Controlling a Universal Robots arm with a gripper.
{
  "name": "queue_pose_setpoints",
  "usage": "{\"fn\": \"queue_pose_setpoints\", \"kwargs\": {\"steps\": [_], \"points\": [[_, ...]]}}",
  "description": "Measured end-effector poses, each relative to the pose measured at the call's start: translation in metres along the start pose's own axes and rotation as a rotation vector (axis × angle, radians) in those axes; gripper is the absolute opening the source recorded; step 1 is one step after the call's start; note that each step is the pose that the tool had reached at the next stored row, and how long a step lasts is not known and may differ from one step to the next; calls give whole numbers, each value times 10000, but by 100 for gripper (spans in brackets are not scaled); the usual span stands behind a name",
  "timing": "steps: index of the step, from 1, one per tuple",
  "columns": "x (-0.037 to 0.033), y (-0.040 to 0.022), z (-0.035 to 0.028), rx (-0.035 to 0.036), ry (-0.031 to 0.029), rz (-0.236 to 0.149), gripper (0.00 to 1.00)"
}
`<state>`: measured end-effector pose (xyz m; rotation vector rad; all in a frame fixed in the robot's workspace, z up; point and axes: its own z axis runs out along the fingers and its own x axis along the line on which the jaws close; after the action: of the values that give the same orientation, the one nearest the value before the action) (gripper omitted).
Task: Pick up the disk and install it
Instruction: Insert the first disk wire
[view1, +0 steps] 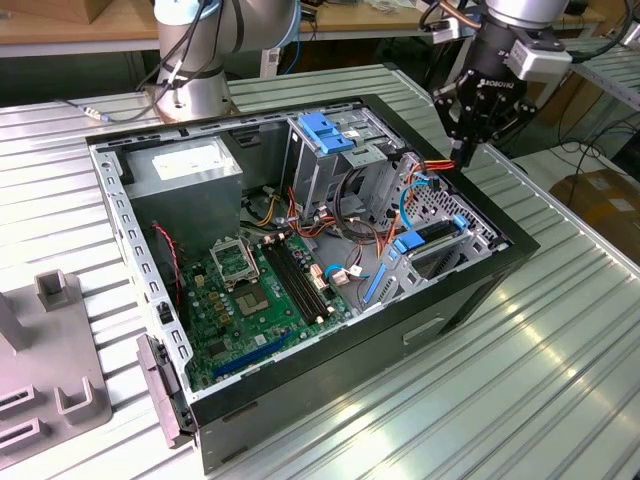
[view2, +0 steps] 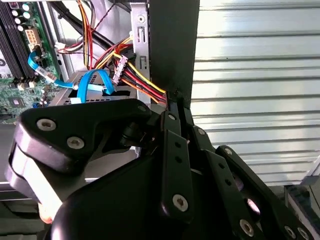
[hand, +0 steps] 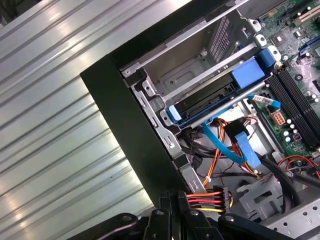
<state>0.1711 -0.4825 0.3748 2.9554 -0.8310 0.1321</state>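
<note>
Disk (hand: 212, 100): seated in the computer case (view1: 470, 290) bay, blue rails showing, below and inward of the gripper (view1: 468, 150). Gripper: fingers pressed together on a cable connector (hand: 207, 201) at the case wall. Case lay open on the table (view1: 560, 360).

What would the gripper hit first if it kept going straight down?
Most likely the computer case's edge, right under the gripper; depth is unclear.

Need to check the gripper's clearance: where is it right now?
In the exterior view the gripper hangs at the computer case's far right edge, holding the red and yellow cables.
</note>
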Motion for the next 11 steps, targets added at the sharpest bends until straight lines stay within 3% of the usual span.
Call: {"fn": "queue_pose_setpoints", "kwargs": {"steps": [6, 11], "points": [[-139, 88, -4, -3, -1, 28, 16], [-141, 88, 3, -120, -36, 1036, 16]]}}
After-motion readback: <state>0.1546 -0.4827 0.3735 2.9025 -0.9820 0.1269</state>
